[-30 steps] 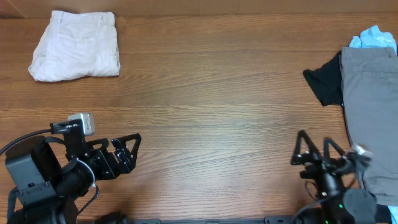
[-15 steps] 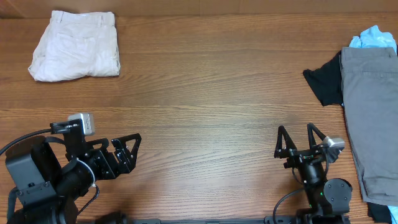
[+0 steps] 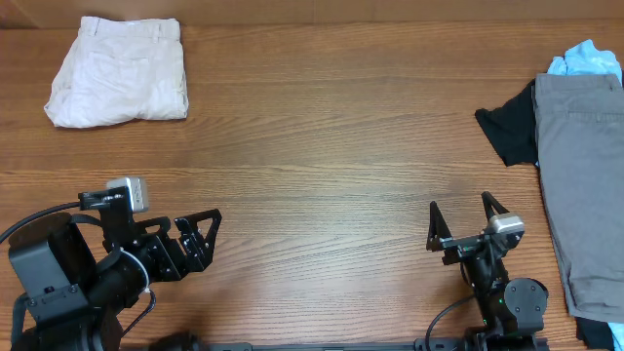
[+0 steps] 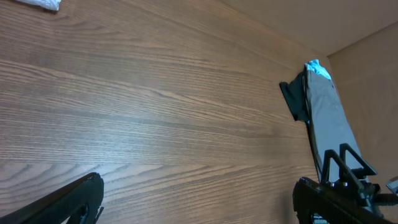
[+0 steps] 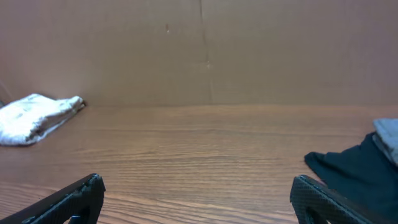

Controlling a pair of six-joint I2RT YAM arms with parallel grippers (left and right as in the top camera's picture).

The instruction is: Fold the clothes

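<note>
The cream-beige trousers [image 3: 119,71] lie folded in a compact bundle at the table's far left corner, waistband at the far edge and a back pocket on top. They also show in the right wrist view [image 5: 36,118] as a pale bundle at far left. My left gripper [image 3: 202,237] is open and empty near the front left, far from them. My right gripper [image 3: 461,218] is open and empty near the front right. In each wrist view the two fingertips stand wide apart over bare wood [image 4: 196,199] [image 5: 196,199].
Grey trousers [image 3: 581,166] lie along the right edge, over a black garment [image 3: 507,132] and a light blue cloth [image 3: 585,58]. They show in the left wrist view [image 4: 326,118]; the black garment shows in the right wrist view [image 5: 348,168]. A cardboard wall [image 5: 199,50] backs the table.
My right gripper has swung from the right edge, beside the grey trousers, towards the left and now points up the table. The left arm and the trousers have not moved.
</note>
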